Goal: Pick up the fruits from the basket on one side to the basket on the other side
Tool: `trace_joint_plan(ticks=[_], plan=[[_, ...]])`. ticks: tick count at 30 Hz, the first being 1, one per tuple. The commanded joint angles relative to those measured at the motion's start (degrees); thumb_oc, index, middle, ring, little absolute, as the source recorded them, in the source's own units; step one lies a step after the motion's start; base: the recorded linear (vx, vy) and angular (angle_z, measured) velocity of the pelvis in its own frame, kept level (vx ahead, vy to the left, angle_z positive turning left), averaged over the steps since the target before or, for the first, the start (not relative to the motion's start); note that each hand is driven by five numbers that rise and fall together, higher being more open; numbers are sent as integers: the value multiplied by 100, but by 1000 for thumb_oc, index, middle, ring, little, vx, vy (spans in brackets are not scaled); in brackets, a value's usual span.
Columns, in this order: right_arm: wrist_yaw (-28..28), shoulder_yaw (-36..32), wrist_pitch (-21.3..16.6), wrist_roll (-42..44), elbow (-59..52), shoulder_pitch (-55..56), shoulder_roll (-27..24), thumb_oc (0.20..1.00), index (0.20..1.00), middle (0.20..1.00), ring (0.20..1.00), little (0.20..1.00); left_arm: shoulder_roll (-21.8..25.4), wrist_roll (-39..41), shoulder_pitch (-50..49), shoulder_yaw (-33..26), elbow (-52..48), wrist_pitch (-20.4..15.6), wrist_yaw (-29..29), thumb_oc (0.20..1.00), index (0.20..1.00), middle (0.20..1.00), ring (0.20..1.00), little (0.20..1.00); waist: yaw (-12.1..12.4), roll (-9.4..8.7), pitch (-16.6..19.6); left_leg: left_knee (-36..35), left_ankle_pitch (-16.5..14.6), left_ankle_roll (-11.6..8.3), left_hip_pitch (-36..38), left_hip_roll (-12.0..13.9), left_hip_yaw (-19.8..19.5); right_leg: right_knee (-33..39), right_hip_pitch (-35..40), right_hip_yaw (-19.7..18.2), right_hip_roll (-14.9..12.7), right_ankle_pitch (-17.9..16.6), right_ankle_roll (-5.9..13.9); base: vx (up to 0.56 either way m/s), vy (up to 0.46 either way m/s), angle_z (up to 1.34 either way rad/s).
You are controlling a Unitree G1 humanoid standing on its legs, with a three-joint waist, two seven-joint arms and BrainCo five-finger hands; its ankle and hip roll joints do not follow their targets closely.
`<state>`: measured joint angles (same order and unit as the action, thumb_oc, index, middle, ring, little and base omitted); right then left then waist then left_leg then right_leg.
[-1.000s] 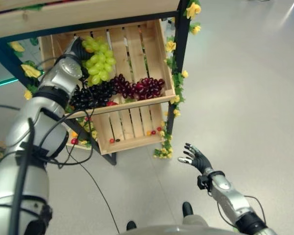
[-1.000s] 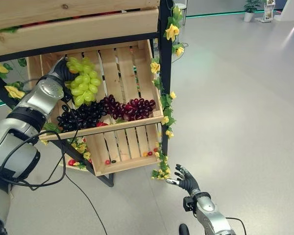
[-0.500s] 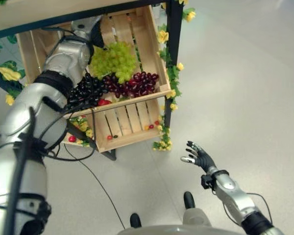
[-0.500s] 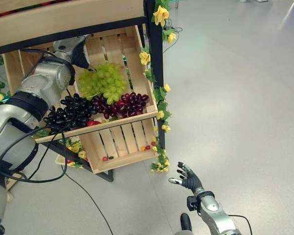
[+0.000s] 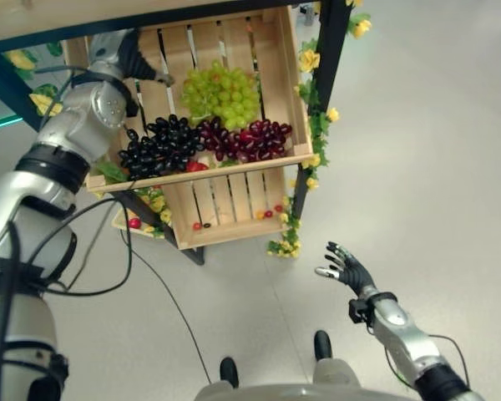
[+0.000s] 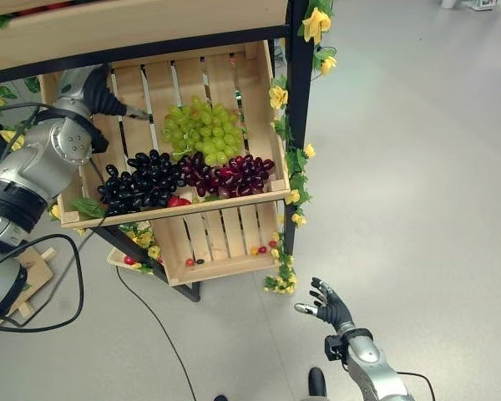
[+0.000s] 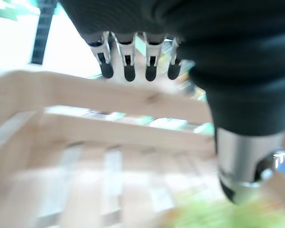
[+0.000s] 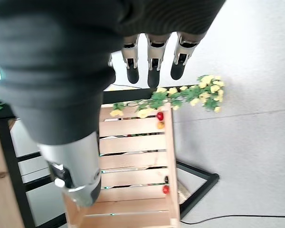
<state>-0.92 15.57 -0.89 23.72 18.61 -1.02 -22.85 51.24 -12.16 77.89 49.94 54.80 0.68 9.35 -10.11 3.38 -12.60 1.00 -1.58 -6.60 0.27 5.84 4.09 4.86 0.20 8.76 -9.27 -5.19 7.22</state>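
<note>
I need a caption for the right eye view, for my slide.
Left hand open beside green grapes in the crate.

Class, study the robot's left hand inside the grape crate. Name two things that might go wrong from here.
1. The left hand is open beside the green grapes, not holding them; a loose grab may drop the bunch.
2. The crate slopes toward its front lip, so nudged black grapes or red grapes might spill over.
</note>
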Motion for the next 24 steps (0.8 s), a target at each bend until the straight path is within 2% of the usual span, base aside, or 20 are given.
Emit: trace_joint_plan(ticks=[1,3,5,10,13,16,18,19,20,21,24], plan=[[-115,-106,-137,46,-159,40,114,1000,1000,1000,1000,1000,271,901,572,-378,-636,-434,153,1000,1000,1000,1000,1000,107,-277,359,776,-360,-171,-634,156,-136,-678,238,170,-415,1173,434,3,10,3],[-115,-140,-143,22,-156,88,147,1000,1000,1000,1000,1000,474,1572,6,-832,-1451,-634,151,1000,1000,1000,1000,1000,157,-292,359,793,-371,-163,-643,145,-157,-667,254,183,-414,1176,420,-1,11,7],[-120,-252,-127,27,-175,136,242,1000,1000,1000,1000,1000,565,2999,-966,-1568,-2302,-988,-44,1000,1000,1000,1000,1000,226,-353,351,804,-373,-157,-655,128,-182,-659,257,191,-415,1170,411,-3,12,4],[-37,-400,-115,-67,-125,250,331,1000,1000,1000,1000,1000,309,4116,-2718,-2566,-3537,-1186,-316,1000,1000,1000,1000,1000,266,-431,389,842,-417,-140,-663,111,-228,-648,267,172,-414,1170,387,0,0,0],[-2,-449,-101,-111,-128,268,340,1000,1000,1000,1000,1000,102,4347,-3327,-2852,-4107,-1173,-484,1000,1000,1000,1000,1000,270,-472,403,884,-451,-126,-679,94,-242,-670,253,157,-416,1173,380,0,0,0],[8,-543,-81,-165,-182,310,399,1000,1000,1000,1000,1000,-524,4772,-4311,-3302,-5168,-1150,-801,1000,1000,1000,1000,1000,292,-584,429,933,-513,-84,-689,75,-255,-716,216,95,-424,1181,368,-2,40,0],[-11,-575,-61,-191,-218,334,446,1000,1000,1000,1000,1000,-942,4879,-4642,-3441,-5511,-1101,-899,1000,1000,1000,1000,1000,296,-641,437,938,-543,-58,-684,73,-252,-718,213,69,-432,1179,369,-3,59,-4],[-12,-581,-52,-197,-227,332,467,1000,1000,1000,1000,1000,-1178,4904,-4802,-3478,-5707,-1078,-958,1000,1000,1000,1000,1000,295,-661,440,952,-561,-42,-688,68,-246,-724,196,54,-439,1171,370,-3,42,-6],[-13,-579,-51,-198,-229,337,461,1000,1000,1000,1000,1000,-1183,4900,-4819,-3488,-5722,-1070,-956,1000,1000,1000,1000,1000,296,-655,445,954,-564,-42,-688,69,-243,-725,194,51,-439,1172,370,-7,69,-4],[-30,-621,-34,-210,-257,358,489,1000,1000,1000,1000,1000,-1516,4937,-5104,-3513,-6060,-997,-1125,1000,1000,1000,1000,1000,296,-700,454,978,-595,-9,-694,57,-227,-746,164,17,-449,1165,370,-8,65,-3],[-43,-709,5,-226,-353,428,552,1000,1000,1000,1000,1000,-1996,5009,-5445,-3440,-6425,-844,-1359,1000,1000,1000,1000,1000,275,-768,463,1054,-659,52,-718,25,-200,-765,134,-48,-473,1151,373,-15,72,-6]])
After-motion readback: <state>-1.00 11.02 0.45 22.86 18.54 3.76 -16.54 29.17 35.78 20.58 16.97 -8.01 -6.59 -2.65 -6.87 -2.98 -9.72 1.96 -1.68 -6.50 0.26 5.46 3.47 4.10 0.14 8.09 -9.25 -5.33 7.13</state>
